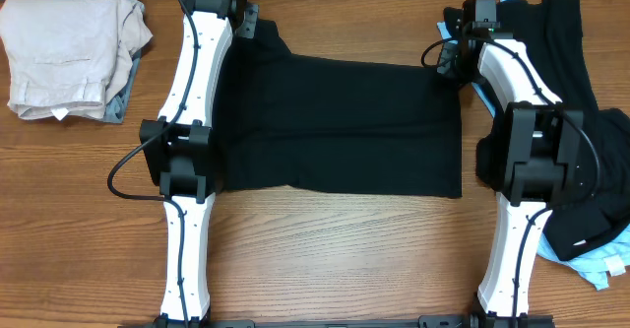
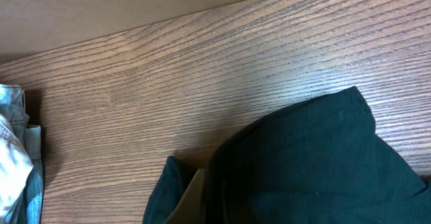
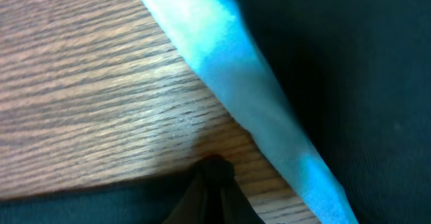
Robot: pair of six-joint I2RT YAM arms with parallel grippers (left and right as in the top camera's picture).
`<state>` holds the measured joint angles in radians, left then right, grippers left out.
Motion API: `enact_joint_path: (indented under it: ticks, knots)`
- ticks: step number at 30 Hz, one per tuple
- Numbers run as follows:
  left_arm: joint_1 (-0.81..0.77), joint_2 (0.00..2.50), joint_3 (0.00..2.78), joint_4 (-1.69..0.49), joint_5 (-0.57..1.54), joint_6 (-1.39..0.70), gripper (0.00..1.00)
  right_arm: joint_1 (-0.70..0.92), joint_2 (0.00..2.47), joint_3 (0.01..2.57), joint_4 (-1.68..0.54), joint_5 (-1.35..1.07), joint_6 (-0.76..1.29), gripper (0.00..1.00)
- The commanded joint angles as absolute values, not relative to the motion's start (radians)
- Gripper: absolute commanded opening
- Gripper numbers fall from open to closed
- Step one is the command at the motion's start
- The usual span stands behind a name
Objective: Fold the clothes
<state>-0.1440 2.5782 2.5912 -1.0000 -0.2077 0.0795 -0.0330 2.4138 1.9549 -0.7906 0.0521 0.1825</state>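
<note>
We see the black T-shirt (image 1: 335,126) spread flat on the table (image 1: 325,259), our left gripper (image 1: 244,21) pinched shut on its far left corner and our right gripper (image 1: 448,60) closed on its far right corner, folded beige garment (image 1: 64,52) well left of it, black and light-blue heap (image 1: 591,220) just right.

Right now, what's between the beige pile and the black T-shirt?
Overhead: bare table beside the beige pile, then the left arm lying along the black T-shirt's left edge.
</note>
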Motion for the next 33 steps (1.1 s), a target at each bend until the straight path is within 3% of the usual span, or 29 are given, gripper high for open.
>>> enact_joint_path:
  ticks: [1, 6, 10, 17, 33]
  knots:
    - [-0.142, 2.524, 2.619, -0.999, -0.212, 0.064, 0.04, -0.035, 2.444, 2.008, -0.833, 0.040, 0.182, 0.04]
    - [-0.142, 2.508, 2.619, -1.069, -0.175, 0.063, 0.04, -0.035, 2.390, 2.141, -1.015, 0.015, 0.182, 0.04]
    - [-0.133, 2.462, 2.619, -1.159, -0.148, 0.063, 0.04, -0.035, 2.373, 2.304, -1.287, 0.004, 0.180, 0.04]
    - [-0.109, 2.373, 2.619, -1.325, -0.080, 0.063, 0.04, -0.049, 2.350, 2.352, -1.530, -0.157, 0.117, 0.04]
    - [-0.028, 2.371, 2.607, -1.690, -0.002, 0.104, 0.04, -0.076, 2.240, 2.310, -1.689, -0.184, 0.100, 0.04]
